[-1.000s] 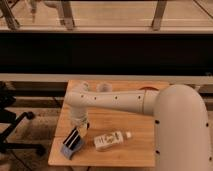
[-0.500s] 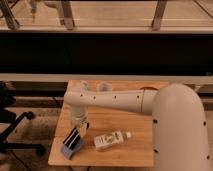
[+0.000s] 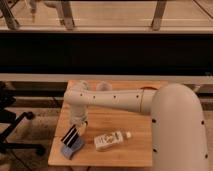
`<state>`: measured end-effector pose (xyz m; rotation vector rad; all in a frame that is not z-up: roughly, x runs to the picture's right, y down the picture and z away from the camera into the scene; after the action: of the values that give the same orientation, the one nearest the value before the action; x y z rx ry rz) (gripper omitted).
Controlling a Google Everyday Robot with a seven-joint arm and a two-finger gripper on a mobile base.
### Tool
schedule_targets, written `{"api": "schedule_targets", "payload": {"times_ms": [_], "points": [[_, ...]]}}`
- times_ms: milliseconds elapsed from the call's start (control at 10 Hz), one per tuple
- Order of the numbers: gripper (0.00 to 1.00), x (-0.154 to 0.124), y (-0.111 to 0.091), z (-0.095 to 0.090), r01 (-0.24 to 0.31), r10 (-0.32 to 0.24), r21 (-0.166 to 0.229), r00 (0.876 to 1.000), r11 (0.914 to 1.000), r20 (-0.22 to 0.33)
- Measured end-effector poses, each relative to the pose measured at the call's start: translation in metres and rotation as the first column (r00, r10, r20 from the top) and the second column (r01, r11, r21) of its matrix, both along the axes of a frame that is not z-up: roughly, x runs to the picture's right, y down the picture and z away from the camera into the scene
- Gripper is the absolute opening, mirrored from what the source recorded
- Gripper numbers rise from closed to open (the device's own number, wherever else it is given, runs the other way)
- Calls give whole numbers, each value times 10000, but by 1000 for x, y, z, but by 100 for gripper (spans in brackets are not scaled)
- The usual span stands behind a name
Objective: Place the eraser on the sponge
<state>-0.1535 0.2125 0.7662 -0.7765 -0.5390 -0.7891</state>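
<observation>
Ana: Looking at the wooden counter [image 3: 125, 122], what do you see first?

Ben: A small light-blue sponge [image 3: 69, 150]. It lies flat on the counter, and its edges look wavy.

Ana: Where is the end effector [image 3: 73, 136]?

Ben: Right over the sponge. It is white, it points down at the sponge, and it is a bit tilted. Its low end touches the sponge or hangs just above it. I cannot tell which.

Ana: Is it clenched or let go?

Ben: I cannot tell. It is just a white shape to me.

Ana: And the eraser?

Ben: It is the dark shape over the sponge.

Ana: What holds the end effector up?

Ben: A fat white arm [image 3: 115, 100]. It goes up from the sponge, bends, and then runs far to the right of the sponge. There it gets very big and round.

Ana: Is anything else on the counter?

Ben: A white bottle [image 3: 111, 140] lies on its side to the right of the sponge. It is near the sponge but not touching it. Its cap end points away from the sponge.

Ana: And off the counter?

Ben: A black chair [image 3: 7, 102] stands on the floor, to the left of the sponge.
</observation>
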Motion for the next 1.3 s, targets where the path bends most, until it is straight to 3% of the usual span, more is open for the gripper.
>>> {"api": "schedule_targets", "payload": {"times_ms": [300,600,800,1000,1300], "points": [[22,1,0,0,29,-29,-42,10000,10000,-54],[22,1,0,0,126,-127,-176,9999,9998,-86],[31,1,0,0,132,-134,-175,9999,9998,-94],[31,2,0,1,227,-230,-255,9997,9994,-128],[12,0,1,3,369,-373,-346,9992,9987,-124]]}}
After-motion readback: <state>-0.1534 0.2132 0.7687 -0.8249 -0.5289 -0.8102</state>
